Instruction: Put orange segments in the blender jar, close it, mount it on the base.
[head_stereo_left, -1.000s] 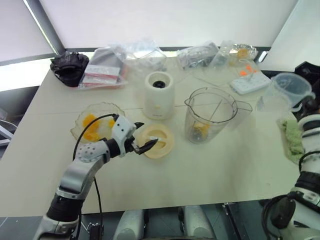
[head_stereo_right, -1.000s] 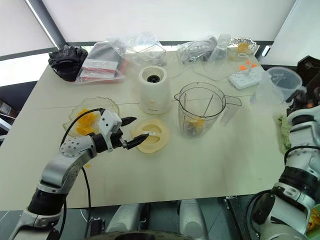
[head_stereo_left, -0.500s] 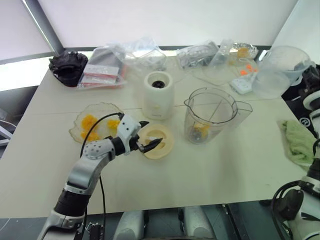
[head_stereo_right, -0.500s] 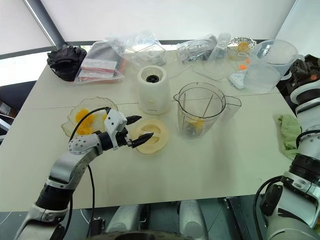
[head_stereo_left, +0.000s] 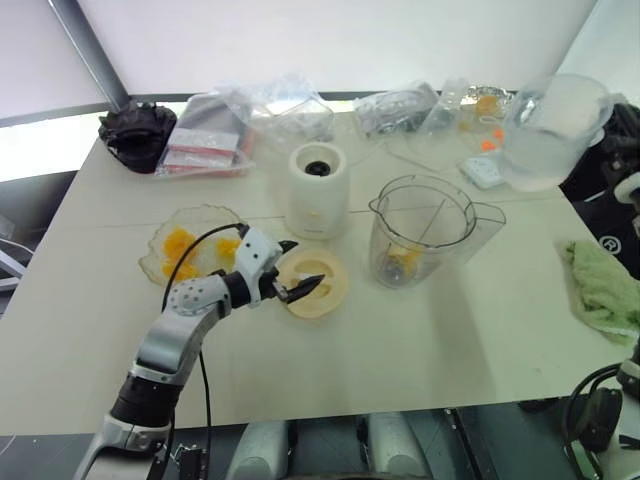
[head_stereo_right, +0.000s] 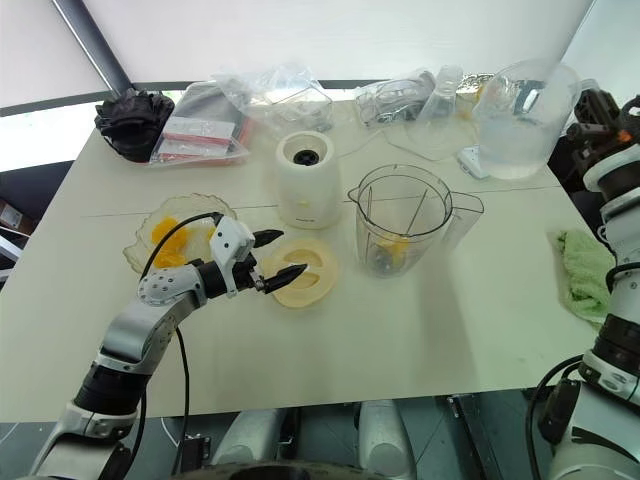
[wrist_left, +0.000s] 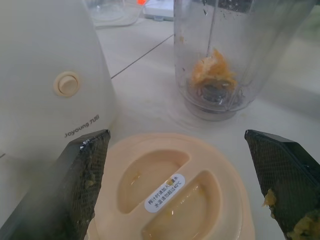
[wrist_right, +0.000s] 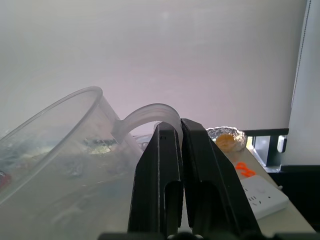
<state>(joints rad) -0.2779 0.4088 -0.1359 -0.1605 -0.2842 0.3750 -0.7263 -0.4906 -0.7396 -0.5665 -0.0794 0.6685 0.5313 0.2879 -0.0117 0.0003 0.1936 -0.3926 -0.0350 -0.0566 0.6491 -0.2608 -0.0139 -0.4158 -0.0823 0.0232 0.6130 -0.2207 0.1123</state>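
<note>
Standing upright, the blender jar (head_stereo_left: 422, 230) opens straight up.

The blender jar (head_stereo_left: 425, 232) stands upright and uncovered on the table — clear ribbed plastic with a pouring spout and a side handle, a metal blade at its bottom and one pulpy clump of orange segments (wrist_left: 214, 69) resting on that blade. Just beside it stands the base (head_stereo_left: 318, 191), a squat cream-white cylinder with a dark round socket on top and a small yellowish knob on its front. More orange segments (head_stereo_left: 180, 247) — perhaps three or four, hard to count — lie apart from the jar in a shallow glass bowl (head_stereo_left: 205, 216).
</note>
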